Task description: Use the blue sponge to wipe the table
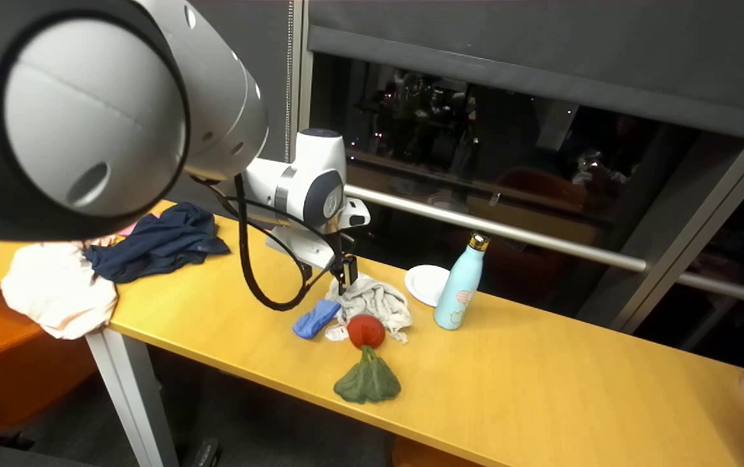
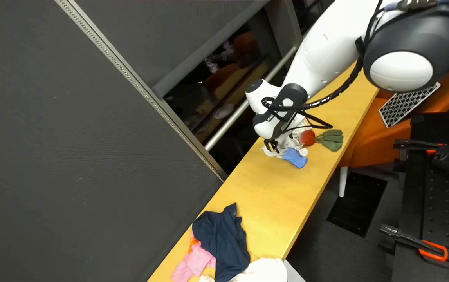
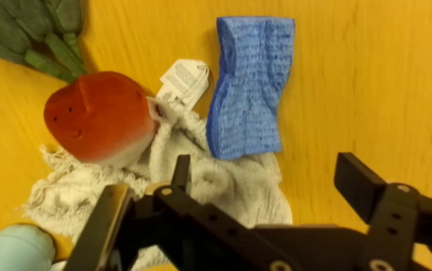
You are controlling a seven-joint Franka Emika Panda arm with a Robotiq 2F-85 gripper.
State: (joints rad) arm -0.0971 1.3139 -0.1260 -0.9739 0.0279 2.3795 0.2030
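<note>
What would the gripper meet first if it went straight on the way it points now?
Most likely the pale cloth, which appears to lie below the open gripper. Depth is hard to judge, so the cloth-side end of the blue sponge might come first instead.

In an exterior view: raised, arm (image 1: 222,97) large and near at upper left, facing down across table (image 1: 573,376) toward window (image 1: 436,143). In an exterior view: raised, tilted, blind (image 2: 83,156) filling left, table slanting bottom centre to upper right. Wrist view: close, downward, gripper (image 3: 263,165) along bottom. Shared: window, both exterior views; blue sponge (image 3: 251,90), all three.
</note>
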